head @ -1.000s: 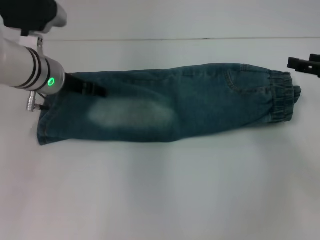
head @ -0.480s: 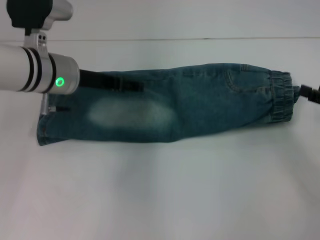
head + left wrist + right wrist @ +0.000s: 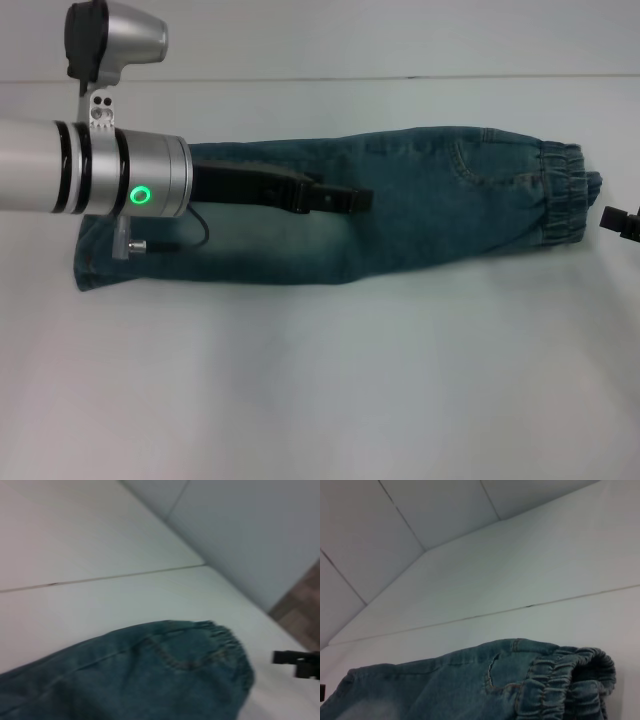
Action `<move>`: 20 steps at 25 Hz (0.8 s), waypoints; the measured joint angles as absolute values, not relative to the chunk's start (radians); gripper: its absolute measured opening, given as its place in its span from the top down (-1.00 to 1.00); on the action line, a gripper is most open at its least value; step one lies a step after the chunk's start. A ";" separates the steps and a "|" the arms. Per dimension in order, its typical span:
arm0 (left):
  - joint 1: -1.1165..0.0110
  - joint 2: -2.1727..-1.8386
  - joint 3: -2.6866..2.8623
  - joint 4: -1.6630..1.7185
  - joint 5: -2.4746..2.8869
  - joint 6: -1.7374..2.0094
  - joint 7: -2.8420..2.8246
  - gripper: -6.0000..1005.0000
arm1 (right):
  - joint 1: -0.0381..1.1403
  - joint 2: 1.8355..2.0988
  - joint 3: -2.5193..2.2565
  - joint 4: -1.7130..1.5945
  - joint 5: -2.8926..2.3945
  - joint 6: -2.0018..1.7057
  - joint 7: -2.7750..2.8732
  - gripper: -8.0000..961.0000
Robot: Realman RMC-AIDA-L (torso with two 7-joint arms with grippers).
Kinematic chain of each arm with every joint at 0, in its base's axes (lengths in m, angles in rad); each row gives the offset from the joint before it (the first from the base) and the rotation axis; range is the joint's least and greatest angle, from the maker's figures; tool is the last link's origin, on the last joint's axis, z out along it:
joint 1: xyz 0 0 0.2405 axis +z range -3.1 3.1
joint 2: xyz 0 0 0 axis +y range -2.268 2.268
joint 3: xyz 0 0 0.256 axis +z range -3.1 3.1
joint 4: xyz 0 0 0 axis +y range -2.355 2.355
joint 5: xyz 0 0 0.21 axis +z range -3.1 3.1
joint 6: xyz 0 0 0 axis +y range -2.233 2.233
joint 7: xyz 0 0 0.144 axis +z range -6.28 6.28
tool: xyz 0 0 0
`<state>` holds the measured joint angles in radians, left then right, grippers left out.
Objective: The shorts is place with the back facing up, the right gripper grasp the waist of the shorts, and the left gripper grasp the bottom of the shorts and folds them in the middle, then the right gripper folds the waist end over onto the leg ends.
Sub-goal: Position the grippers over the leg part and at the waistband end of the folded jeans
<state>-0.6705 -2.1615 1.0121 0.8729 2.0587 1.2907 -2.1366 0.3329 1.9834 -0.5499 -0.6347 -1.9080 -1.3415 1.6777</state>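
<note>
Denim shorts [image 3: 400, 205] lying flat on the white worktop [image 3: 320, 380], already doubled lengthwise, elastic waist [image 3: 565, 192] toward the right side, leg ends [image 3: 95, 265] toward the left. First fold judged done; second fold, waist over onto leg ends, not yet begun.

Left gripper [image 3: 335, 198] stretched out low over the middle of the shorts, dark fingers open and holding no cloth; whether touching the denim or just above it, cannot tell. Leg ends well behind those fingertips, waist well ahead of them.

Right gripper [image 3: 622, 222] barely showing at the edge of the head view, just beyond the waist and apart from it; fingers open. Same gripper visible far off in the left wrist view [image 3: 297, 662], beside the gathered waistband [image 3: 230, 645]. Waistband also close in the right wrist view [image 3: 570, 680].

Step in hand, by judgement: moving the left arm in over the shorts and bringing the right in for the waist. Next move calls for a grip on both layers at the waistband, then a carry over toward the leg ends.
</note>
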 joint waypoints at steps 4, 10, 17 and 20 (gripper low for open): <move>-0.679 -2.158 0.985 0.815 2.025 1.320 -2.082 -0.77 | 0.349 1.968 -0.554 -0.620 -1.926 -1.350 1.684 -0.87; -0.699 -2.161 0.992 0.762 2.014 1.338 -2.037 -0.77 | 0.403 1.942 -0.553 -0.568 -1.981 -1.351 1.688 -0.87; -0.725 -2.162 0.993 0.734 1.995 1.336 -2.023 -0.77 | 0.435 1.933 -0.553 -0.552 -2.017 -1.330 1.702 -0.86; -0.734 -2.164 0.994 0.728 1.993 1.338 -2.013 -0.77 | 0.435 1.933 -0.553 -0.551 -2.021 -1.306 1.708 -0.87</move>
